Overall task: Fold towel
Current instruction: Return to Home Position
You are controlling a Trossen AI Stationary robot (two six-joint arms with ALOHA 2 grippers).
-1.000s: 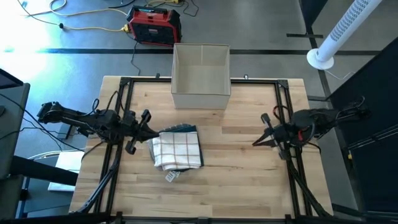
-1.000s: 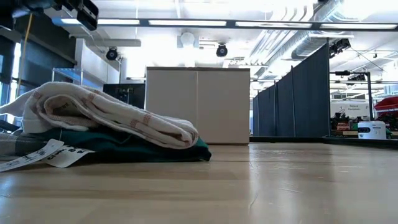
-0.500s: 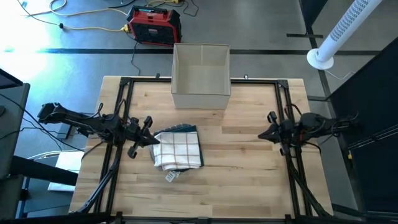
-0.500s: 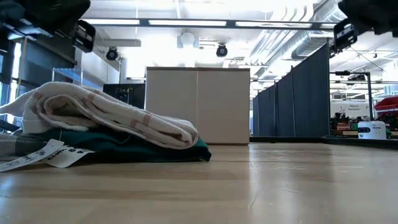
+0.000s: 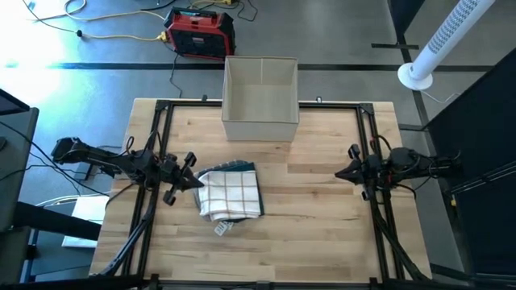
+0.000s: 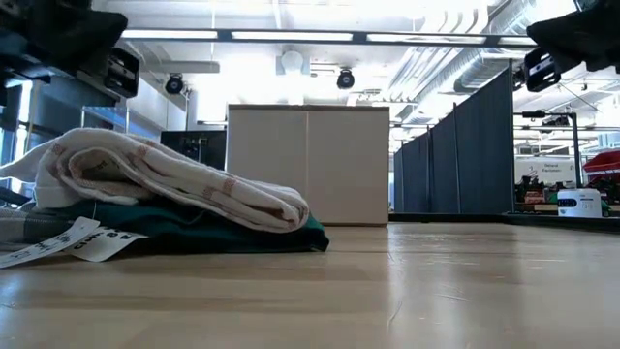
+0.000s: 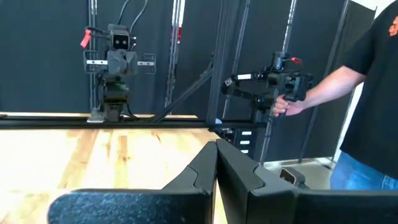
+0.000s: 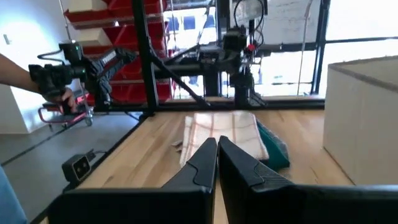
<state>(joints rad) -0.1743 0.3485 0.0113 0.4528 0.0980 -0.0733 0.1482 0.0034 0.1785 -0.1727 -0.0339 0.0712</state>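
Two stacked towels (image 5: 231, 193) beside left claw (image 5: 198, 180)

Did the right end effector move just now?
Yes. The right end effector came down: it now shows near the top of the dark curtain, where nothing hung a second ago.

Towel stack (image 5: 230, 192) before box (image 5: 260, 98)

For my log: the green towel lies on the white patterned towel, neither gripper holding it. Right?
No, the low view shows the white patterned towel lying on the green towel; neither the left gripper nor the right gripper holds it.
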